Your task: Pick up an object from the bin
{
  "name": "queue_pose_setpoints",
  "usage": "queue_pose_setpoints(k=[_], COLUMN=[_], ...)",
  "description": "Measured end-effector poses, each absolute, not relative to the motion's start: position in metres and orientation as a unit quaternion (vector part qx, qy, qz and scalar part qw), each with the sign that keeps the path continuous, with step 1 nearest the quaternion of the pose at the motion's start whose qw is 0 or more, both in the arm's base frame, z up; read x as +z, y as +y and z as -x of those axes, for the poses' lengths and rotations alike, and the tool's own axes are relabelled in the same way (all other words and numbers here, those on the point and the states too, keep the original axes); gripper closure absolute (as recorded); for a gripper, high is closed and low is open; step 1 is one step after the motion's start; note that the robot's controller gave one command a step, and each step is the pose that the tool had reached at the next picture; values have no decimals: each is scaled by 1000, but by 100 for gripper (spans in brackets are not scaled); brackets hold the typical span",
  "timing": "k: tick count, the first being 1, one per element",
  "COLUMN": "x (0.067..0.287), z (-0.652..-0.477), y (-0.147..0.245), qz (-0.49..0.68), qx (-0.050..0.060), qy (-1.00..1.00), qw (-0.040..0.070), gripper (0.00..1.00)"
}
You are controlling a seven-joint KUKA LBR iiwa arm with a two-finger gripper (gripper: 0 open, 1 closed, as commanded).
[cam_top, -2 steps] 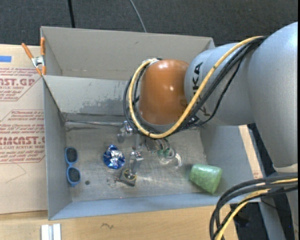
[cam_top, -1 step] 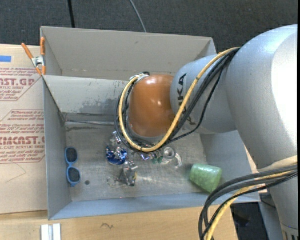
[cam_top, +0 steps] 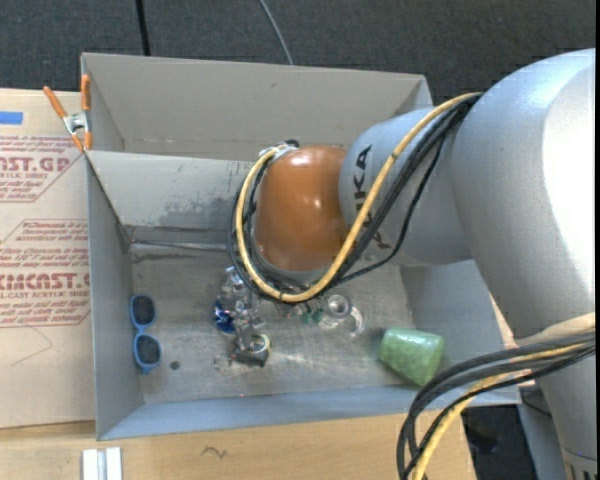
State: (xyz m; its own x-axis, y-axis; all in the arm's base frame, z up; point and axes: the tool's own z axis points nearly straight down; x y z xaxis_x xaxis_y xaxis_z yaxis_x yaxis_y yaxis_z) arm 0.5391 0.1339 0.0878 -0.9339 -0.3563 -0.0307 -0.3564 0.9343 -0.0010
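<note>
Tool [cam_top: 248, 344] low over the floor of the bin [cam_top: 115, 268], near centre. Released or clenched: cannot tell, the tip is too cluttered. Small blue piece [cam_top: 223, 316] just beside it at 10 o'clock, the nearest thing. Clear glassy piece [cam_top: 338, 314] near at 2 o'clock. Green lump [cam_top: 412, 355] at 4, blue sunglasses [cam_top: 142, 334] well apart at 9. Judgement: centre squarely over the blue piece, come straight down, and don't nudge the glassy piece.

Grey bin [cam_top: 180, 183] holds blue sunglasses [cam_top: 142, 331] left; green block [cam_top: 412, 355] right.
</note>
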Motion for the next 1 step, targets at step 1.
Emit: queue_pose_setpoints(k=[1], x=[236], z=[-543], y=[91], qz=[266], qx=[-1], qy=[964], qw=[6], gripper=[100])
